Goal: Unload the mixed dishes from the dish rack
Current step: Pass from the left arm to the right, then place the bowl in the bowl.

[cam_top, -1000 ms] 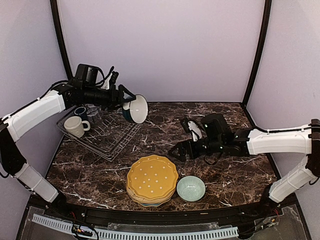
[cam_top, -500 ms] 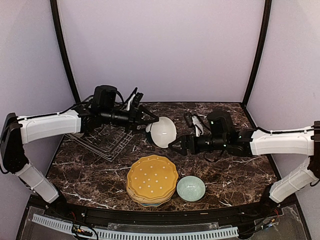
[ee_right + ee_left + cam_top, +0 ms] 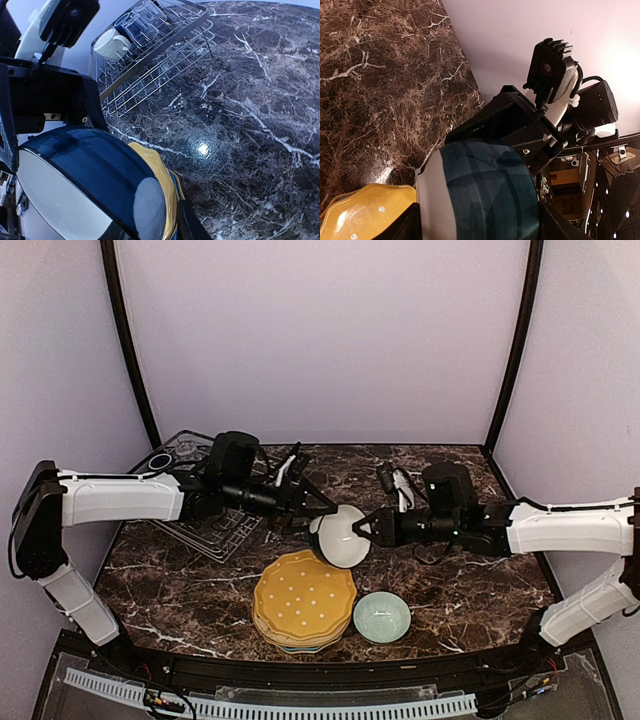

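A bowl (image 3: 340, 537), white inside and dark blue outside, hangs tilted on edge above the table's middle, just behind a stack of scalloped plates with a yellow dotted one (image 3: 305, 600) on top. My left gripper (image 3: 315, 520) holds the bowl from the left, and its dark outside (image 3: 485, 195) fills the left wrist view. My right gripper (image 3: 365, 530) is closing its jaws on the opposite rim (image 3: 100, 165). The wire dish rack (image 3: 225, 530) lies at the back left, holding a cream mug (image 3: 110, 45), a dark blue mug (image 3: 160, 461) and a clear glass tumbler (image 3: 152, 10).
A small pale green bowl (image 3: 381, 616) sits right of the plate stack near the front edge. Dark marble table (image 3: 470, 590) stretches to the right. My left arm lies over the rack and hides part of it.
My left gripper carried the bowl from above the rack rightward and down to the table's middle. My right gripper stayed in place and its jaws are closing on the rim.
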